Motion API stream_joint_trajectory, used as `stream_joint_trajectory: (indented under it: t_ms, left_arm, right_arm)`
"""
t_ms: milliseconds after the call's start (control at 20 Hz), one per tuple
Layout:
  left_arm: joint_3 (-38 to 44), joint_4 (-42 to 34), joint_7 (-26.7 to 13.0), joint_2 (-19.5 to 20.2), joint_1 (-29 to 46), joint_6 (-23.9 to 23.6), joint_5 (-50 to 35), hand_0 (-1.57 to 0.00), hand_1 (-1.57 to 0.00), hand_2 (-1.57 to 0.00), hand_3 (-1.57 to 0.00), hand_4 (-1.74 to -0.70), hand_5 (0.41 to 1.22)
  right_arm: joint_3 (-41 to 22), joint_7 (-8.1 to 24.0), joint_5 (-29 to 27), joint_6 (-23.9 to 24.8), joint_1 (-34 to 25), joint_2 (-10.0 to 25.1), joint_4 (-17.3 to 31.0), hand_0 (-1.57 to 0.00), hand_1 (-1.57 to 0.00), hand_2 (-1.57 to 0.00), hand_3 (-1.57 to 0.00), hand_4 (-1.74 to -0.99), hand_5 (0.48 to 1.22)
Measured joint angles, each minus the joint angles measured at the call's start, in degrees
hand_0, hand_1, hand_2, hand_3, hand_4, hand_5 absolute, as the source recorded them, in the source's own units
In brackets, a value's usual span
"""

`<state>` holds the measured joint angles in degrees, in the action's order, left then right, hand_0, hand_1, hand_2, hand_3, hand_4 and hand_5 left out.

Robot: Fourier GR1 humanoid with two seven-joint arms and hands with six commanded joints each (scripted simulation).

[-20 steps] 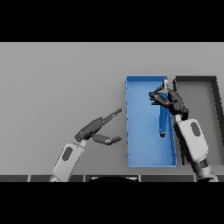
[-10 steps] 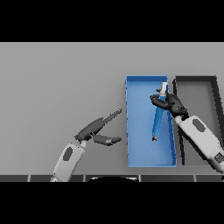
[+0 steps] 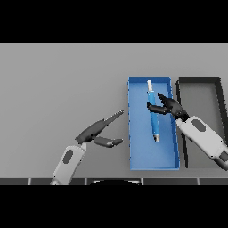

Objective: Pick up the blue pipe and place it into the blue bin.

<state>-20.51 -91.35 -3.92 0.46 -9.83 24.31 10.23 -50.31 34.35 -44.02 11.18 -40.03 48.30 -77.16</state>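
The blue pipe (image 3: 153,116), with a white tip at its far end, lies lengthwise inside the blue bin (image 3: 147,153), along the bin's middle. My right hand (image 3: 171,107) reaches in over the bin's right wall, just right of the pipe. Its fingers are spread and its thumb still touches the pipe's side without closing round it. My left hand (image 3: 94,131) hovers over the table left of the bin, open, with fingers pointing toward the bin's left wall.
A black bin (image 3: 198,80) stands directly right of the blue bin, and my right forearm (image 3: 202,139) crosses over its near left part. Grey table (image 3: 58,80) stretches to the left and behind.
The right hand has stayed roughly where it was, its fingers opening off the pipe. The pipe has settled into the bin. The left hand has barely moved.
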Motion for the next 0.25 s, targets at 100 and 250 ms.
stream_joint_trajectory:
  t_ms: [100, 250]
  left_arm:
    - [0.2, 0.3, 0.2, 0.2, 0.1, -0.2, 0.2, 0.00, 0.00, 0.00, 0.00, -0.93, 0.496]
    - [-0.5, 0.8, 1.3, 0.1, 0.8, -0.1, 0.8, 0.00, 0.00, 0.00, 0.00, -0.93, 0.495]
  right_arm:
    - [-0.4, -0.9, 0.6, -1.1, 0.3, 0.8, -0.5, -0.02, -0.02, -0.02, 0.00, -1.084, 0.713]
    - [-0.9, -0.9, 0.9, -1.5, 0.4, 0.9, -1.2, -0.02, -0.02, -0.02, 0.00, -1.084, 0.714]
